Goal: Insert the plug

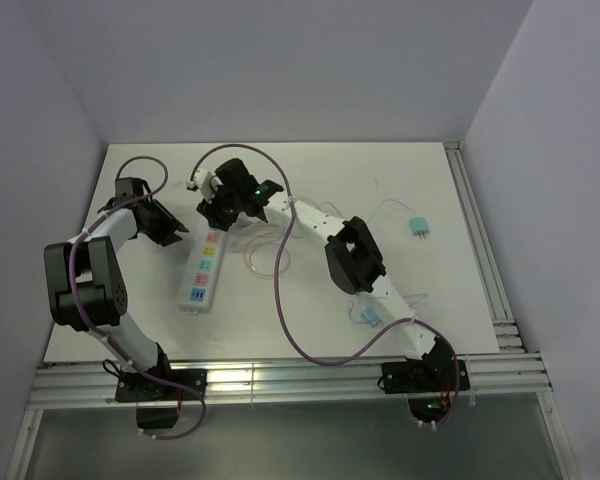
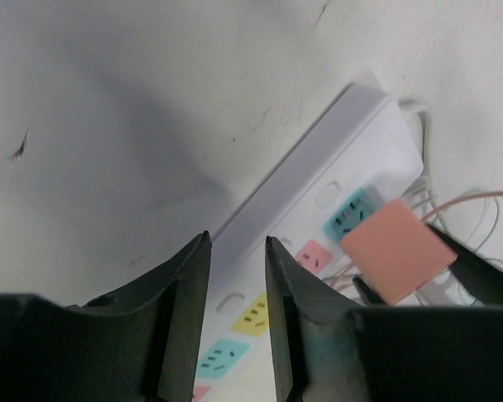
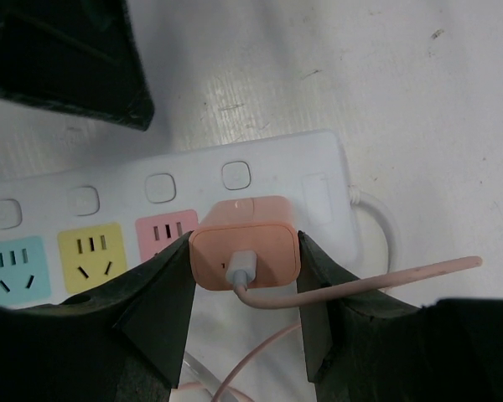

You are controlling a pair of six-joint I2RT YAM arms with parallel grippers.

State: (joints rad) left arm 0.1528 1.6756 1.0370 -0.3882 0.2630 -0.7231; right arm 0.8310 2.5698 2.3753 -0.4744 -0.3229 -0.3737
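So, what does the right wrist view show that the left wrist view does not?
Only the right wrist: the right gripper clamping the pink plug from both sides, and the cable entering the plug's back. Only the left wrist: the left gripper open and empty by the white power strip, and a teal socket partly showing under the plug. Both: the strip and the plug at its cord end.

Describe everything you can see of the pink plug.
The pink plug is a salmon, matte, plastic-looking block with rounded corners. A white connector sits in its back face, and a pink cable trails off from it. The right pincer grips its two sides. It sits over the power strip, at the end position next to the pink socket, nearest the strip's corded end. Whether its prongs are fully seated cannot be told.
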